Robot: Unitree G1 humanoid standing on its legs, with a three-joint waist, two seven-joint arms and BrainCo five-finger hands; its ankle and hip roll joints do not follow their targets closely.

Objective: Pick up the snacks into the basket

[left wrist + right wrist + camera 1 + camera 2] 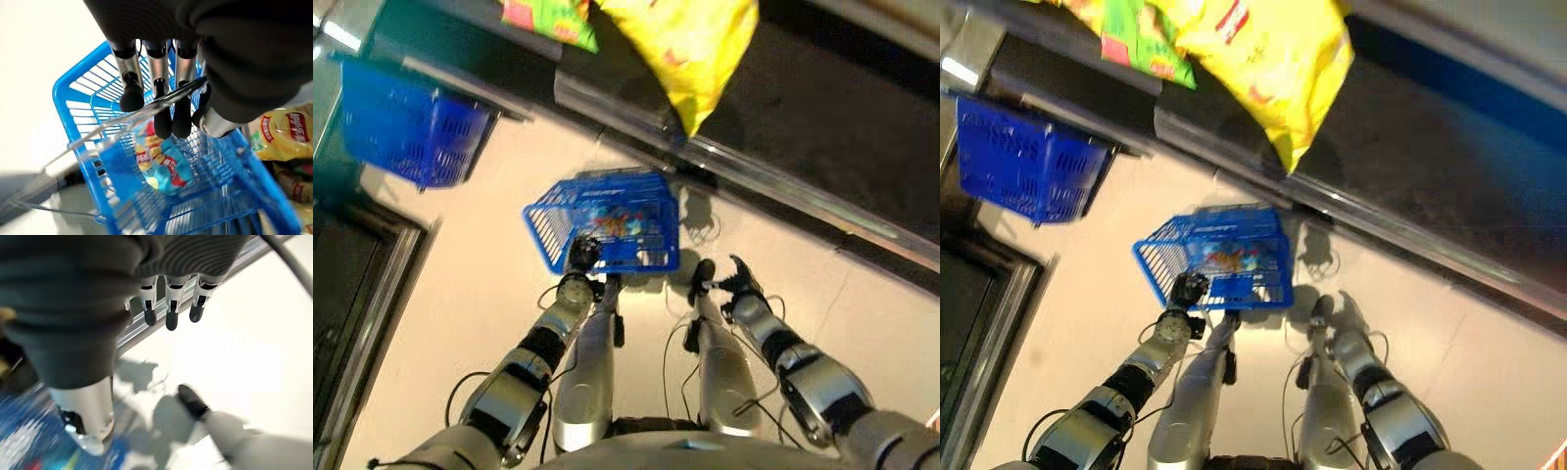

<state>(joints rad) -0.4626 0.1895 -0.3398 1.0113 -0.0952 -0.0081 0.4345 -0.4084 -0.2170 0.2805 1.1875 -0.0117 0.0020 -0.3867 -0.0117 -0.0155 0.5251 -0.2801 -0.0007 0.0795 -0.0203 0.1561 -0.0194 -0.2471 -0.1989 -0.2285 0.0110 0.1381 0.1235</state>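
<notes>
Left hand (161,98): fingers curled round blue basket's (607,230) wire handle (122,120).
Right hand (168,308): empty, fingers relaxed.
Basket contents: snack packets (159,164).
Nearby: yellow bag (1268,64) on shelf (1430,147); second blue basket (406,122).

You have a pale cream smooth floor (460,323) across the middle of the head views. A dark shelf board (842,108) runs along its far side, and a silver metal rail (783,186) edges that board where it meets the floor. A spare blue plastic slatted basket (411,122) sits near the shelf's left end. On your left stands a dark panel framed in grey metal (372,294).
</notes>
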